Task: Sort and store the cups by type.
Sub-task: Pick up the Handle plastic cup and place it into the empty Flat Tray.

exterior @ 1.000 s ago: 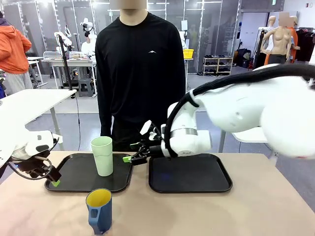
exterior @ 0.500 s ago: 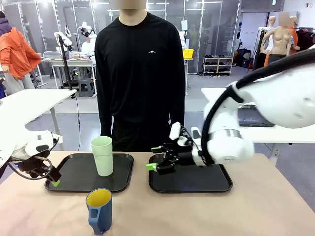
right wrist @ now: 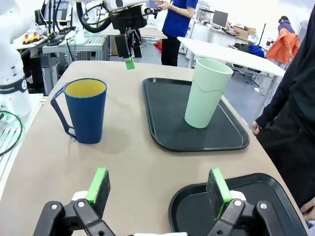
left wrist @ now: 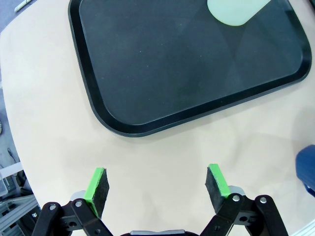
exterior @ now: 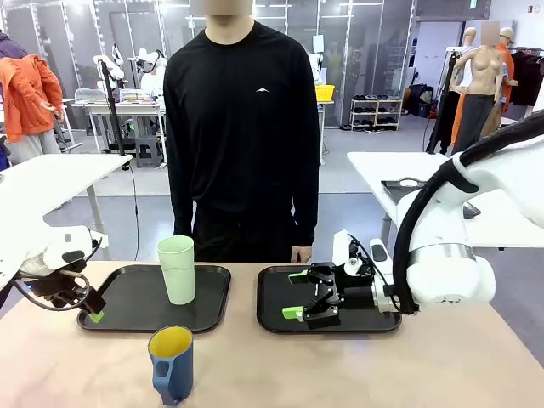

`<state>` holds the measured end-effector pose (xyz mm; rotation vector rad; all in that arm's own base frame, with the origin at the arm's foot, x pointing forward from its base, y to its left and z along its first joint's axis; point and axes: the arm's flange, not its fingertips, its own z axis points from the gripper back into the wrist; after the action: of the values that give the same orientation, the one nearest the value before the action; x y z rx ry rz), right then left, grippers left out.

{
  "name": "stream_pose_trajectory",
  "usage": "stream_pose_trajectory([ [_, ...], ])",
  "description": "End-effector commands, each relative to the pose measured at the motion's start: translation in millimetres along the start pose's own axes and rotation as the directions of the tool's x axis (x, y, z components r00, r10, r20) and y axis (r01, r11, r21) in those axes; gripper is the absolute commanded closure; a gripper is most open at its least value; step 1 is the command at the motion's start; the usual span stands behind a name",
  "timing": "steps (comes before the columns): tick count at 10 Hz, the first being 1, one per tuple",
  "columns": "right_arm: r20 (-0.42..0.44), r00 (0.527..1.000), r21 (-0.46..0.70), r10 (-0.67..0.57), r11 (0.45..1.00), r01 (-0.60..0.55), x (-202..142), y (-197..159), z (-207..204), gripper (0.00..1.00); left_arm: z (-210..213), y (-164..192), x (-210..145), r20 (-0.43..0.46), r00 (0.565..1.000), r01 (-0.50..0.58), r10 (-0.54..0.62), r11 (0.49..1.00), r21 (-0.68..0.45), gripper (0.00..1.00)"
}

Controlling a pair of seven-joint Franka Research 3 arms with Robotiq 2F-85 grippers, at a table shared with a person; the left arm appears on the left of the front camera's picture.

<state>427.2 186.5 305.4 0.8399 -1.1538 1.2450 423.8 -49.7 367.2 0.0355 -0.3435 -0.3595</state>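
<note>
- While its green-padded fingers (right wrist: 98, 186) stand wide apart with nothing between them, the right gripper (exterior: 297, 295) hangs low over the left part of the right tray (exterior: 270, 308), pointing toward the table's left side.
- Beyond those fingertips, in the right wrist view, lie bare tabletop and then both cups, well apart from the pads.
- With its own pads (left wrist: 97, 181) spread just as wide and equally empty, the left gripper (left wrist: 157, 183) hovers over bare tabletop just beside the near left corner of the left tray (left wrist: 187, 69), touching neither tray nor cup.
- Farther out on that left tray, the pale mint-green tumbler (exterior: 177, 269) stands upright, toward the tray's right half, and no finger is near it.
- Off the trays, the dark blue mug (exterior: 172, 364) stands upright on the table (exterior: 357, 365) in front of the left tray, close to the robot's edge; its yellow inside faces up and its handle is turned toward the robot's side.
- Between mug and tumbler there is a clear gap; the mug sits nearer the camera in the front view.
- At the far side, a person in a black long-sleeved top (exterior: 242, 127) stands behind the gap between the two trays, arms hanging down, one hand just beyond the far edge of the right tray.
</note>
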Motion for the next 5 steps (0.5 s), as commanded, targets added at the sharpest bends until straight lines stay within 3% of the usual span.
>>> stream_pose_trajectory([
  [1,-0.005,1.000,0.009,-0.003,1.000,0.003,-1.4,-4.2,-8.5,0.00,0.9,1.2,-0.5,-0.002,1.000,0.001,-0.001,1.000,0.004,0.00],
  [2,0.000,1.000,0.000,0.000,1.000,0.000,0.0,0.0,0.0,0.00,0.9,1.2,-0.5,-0.002,1.000,0.001,-0.001,1.000,0.004,0.00],
  [3,-0.153,0.987,0.021,0.042,0.999,-0.039,10.8,-0.9,7.8,0.00,0.9,1.2,-0.5,-0.002,1.000,0.001,-0.001,1.000,0.004,0.00],
  [4,-0.285,0.958,-0.058,0.020,0.998,-0.038,29.0,0.1,44.0,0.00,0.9,1.2,-0.5,-0.002,1.000,0.001,-0.001,1.000,0.004,0.00],
  [5,-0.366,0.930,-0.077,0.009,0.996,-0.040,43.9,2.2,76.2,0.00,0.9,1.2,-0.5,-0.002,1.000,0.001,-0.001,1.000,0.004,0.00],
])
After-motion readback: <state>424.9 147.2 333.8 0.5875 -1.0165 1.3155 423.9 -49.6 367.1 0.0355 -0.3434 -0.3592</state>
